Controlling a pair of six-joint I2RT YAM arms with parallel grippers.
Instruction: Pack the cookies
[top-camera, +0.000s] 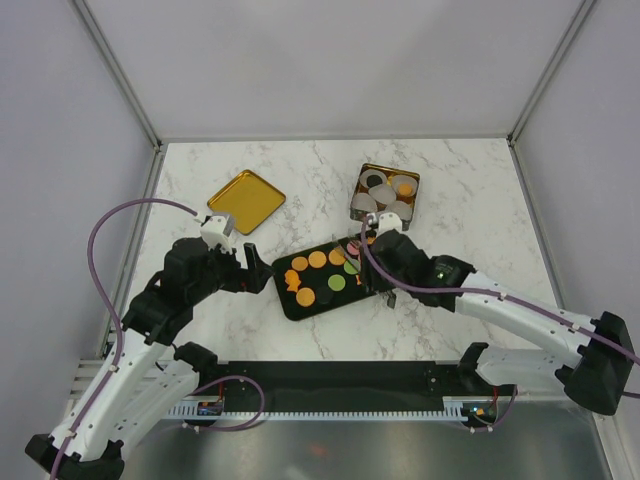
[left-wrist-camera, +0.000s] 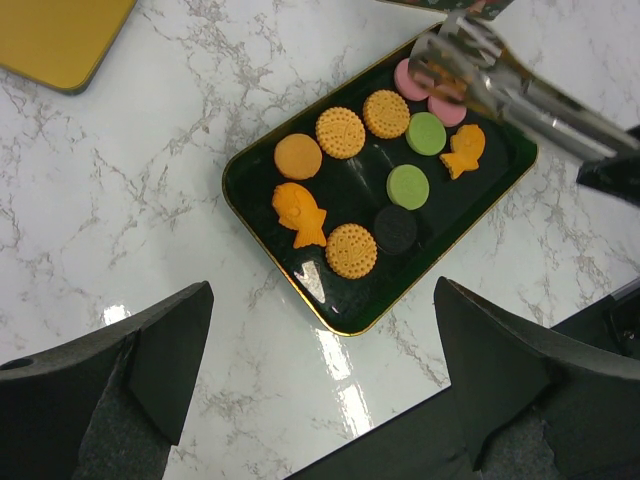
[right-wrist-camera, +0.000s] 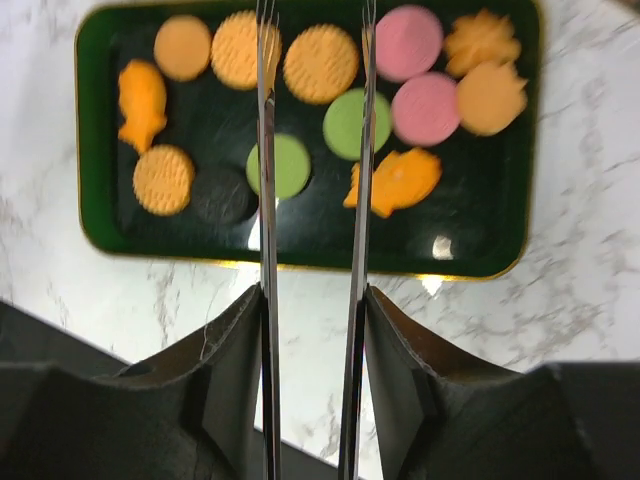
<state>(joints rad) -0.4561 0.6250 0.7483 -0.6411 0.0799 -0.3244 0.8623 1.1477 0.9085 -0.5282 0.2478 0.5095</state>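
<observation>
1. The cookies (right-wrist-camera: 320, 62) lie flat in one layer on the black tray (right-wrist-camera: 460, 235) in the middle of the table. There are ridged orange rounds, smooth green and pink discs, one black disc, and some fish and flower shapes.
2. My right claw (right-wrist-camera: 312, 310) is pinching a pair of tongs (right-wrist-camera: 266, 200). The blades run parallel with a gap between them, and the tips reach over the pink ones at the tray's corner nearest the tin. I can't tell whether they touch anything.
3. I reckon this is the pick-up step. Next I need to get the tips down on either side of one cookie, squeeze gently, lift it and carry it across to a cup.
4. Polished steel against thin, hard discs on a glossy tray looks likely to skid, so I'd better grip squarely.
5. Toward the table's far edge is the gold tin (top-camera: 391, 169), lined with white fluted paper cups (top-camera: 380, 196). Its flat gold lid (top-camera: 245, 200) lies to the left on the marble table (top-camera: 470, 300).
6. My left claw (left-wrist-camera: 322, 290) is spread wide and empty, hovering at the tray's left end.
</observation>
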